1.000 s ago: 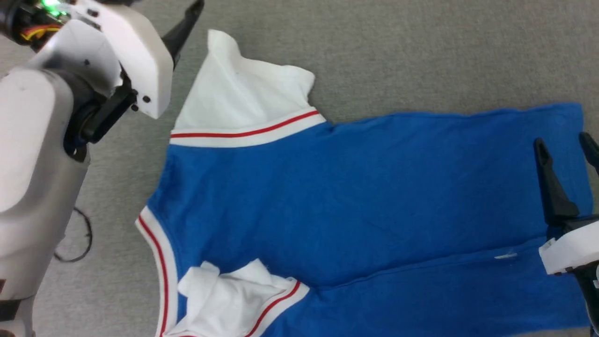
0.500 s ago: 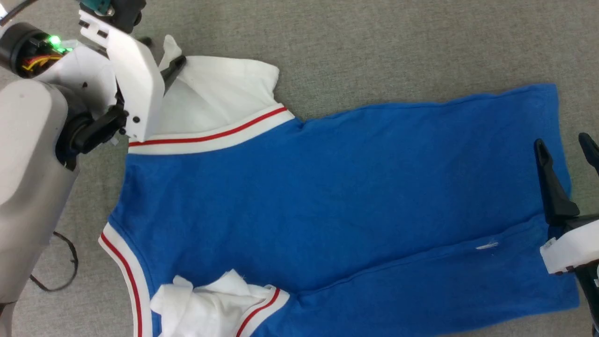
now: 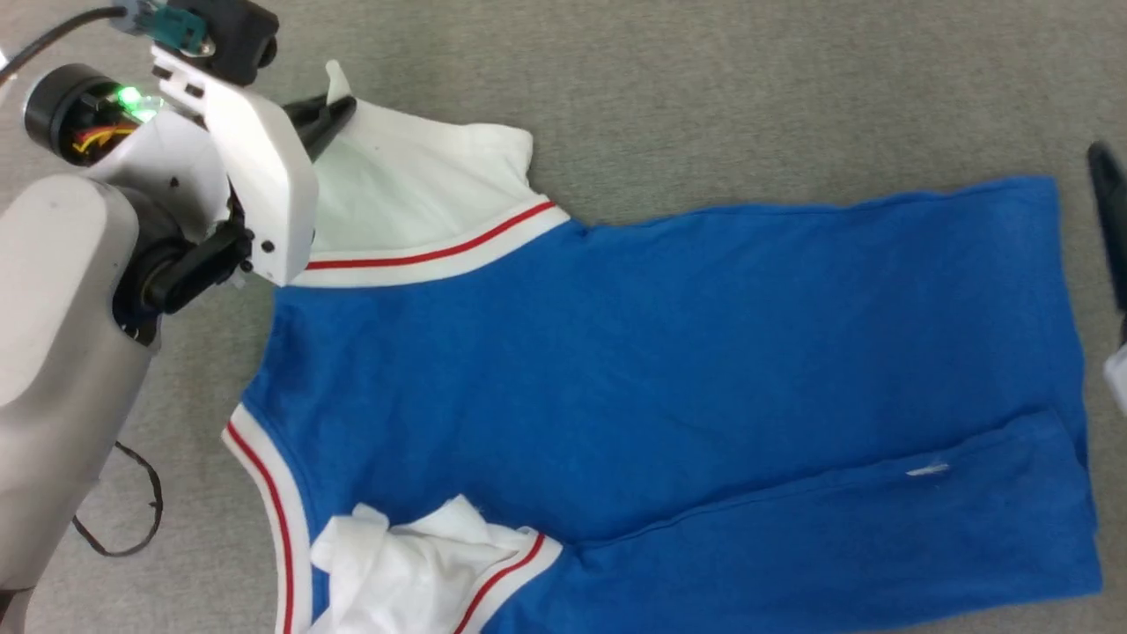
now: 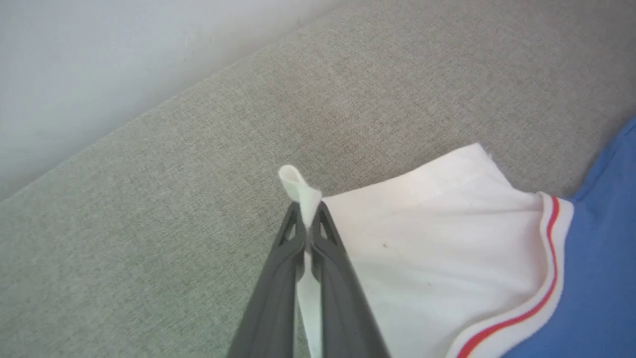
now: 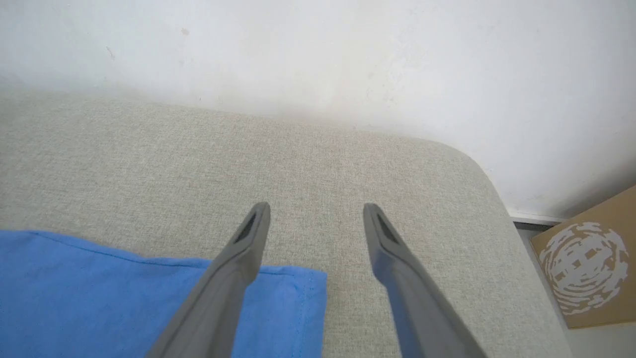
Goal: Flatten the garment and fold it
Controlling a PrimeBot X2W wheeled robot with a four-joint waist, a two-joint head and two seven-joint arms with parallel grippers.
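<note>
Change: the left gripper (image 4: 308, 219), seen beside the far sleeve a second ago, is now clamped on that sleeve's corner; the right gripper (image 5: 315, 214) has been drawn towards the right edge of the head view, where a single dark finger (image 3: 1111, 220) is seen.
Near sleeve (image 3: 414, 572): white, crumpled and folded in over the blue body at the near edge.
Cable (image 3: 141, 519): a thin dark loop is seen on the surface beside the left arm.
Garment (image 3: 669, 370): spread across the grey fabric surface (image 3: 704, 88), neckline to the left and hem to the right; one long crease runs from the near sleeve to the hem.
Right gripper state: fingers spread wide, nothing held; it is held up near the far hem corner, clear of the cloth.
Far sleeve (image 4: 422, 238): white, laid fairly flat, bordered by red-and-white trim.
Left gripper state: fingers pressed together on the sleeve's outer corner, with a small curl of white cloth pinched between the tips.
Wall (image 5: 318, 49): pale, met at the surface's far edge.
Cardboard box (image 5: 586, 258): seen past the rounded corner.
</note>
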